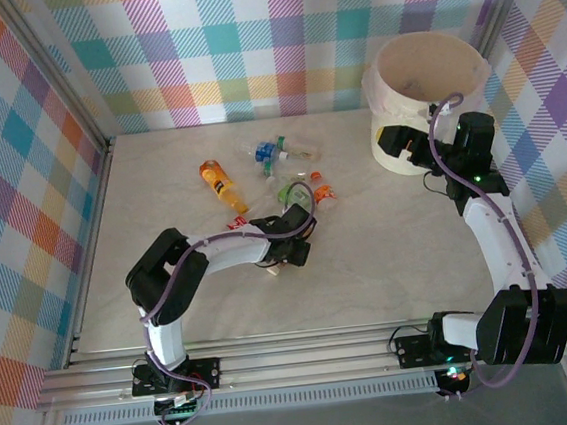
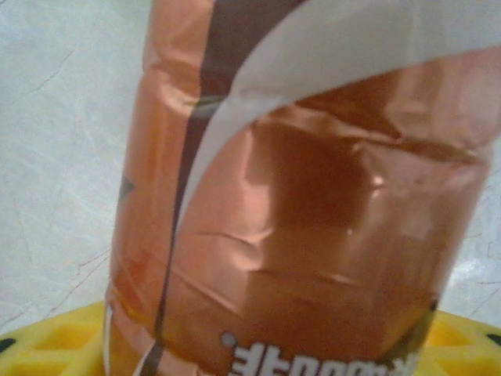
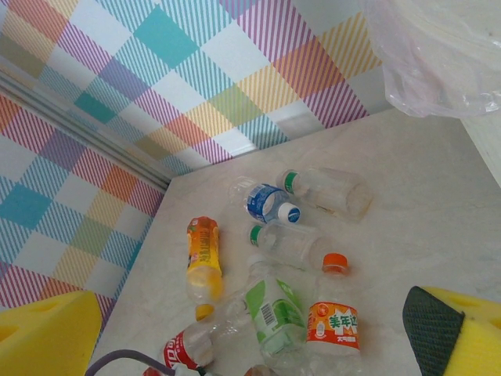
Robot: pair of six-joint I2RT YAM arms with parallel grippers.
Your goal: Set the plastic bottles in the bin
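**Bottle cleanup: barely started, nearly everything was on the table**

The bin [image 1: 381, 103] sat in the far right corner. What the top camera caught of its inside looked bare, so going by that, little if anything had gone in.

The plastic bottles [image 3: 286, 243] lay in a loose bunch around the middle of the table [image 1: 389, 263]. The right wrist camera showed seven of them. They included an orange bottle [image 3: 203, 254] off to the left, a blue-label bottle [image 3: 262, 202] further back, and a green-label bottle [image 3: 270, 313] just beside an orange-capped one [image 3: 333, 313].

The left gripper [image 1: 292, 250] was down at the near edge of that bunch. An orange-brown labelled bottle [image 2: 297, 219] sat between its yellow fingers [image 2: 47, 345], right up against the lens. Honestly, there was no telling whether the claw was squeezing it or just sitting around it.

The right gripper [image 1: 408, 145] hung close by the bin's wall, spread wide with nothing in it.

Best guess: this was an early pick. That one bottle had the whole trip across to the bin ahead of it, and every other bottle was left to do.
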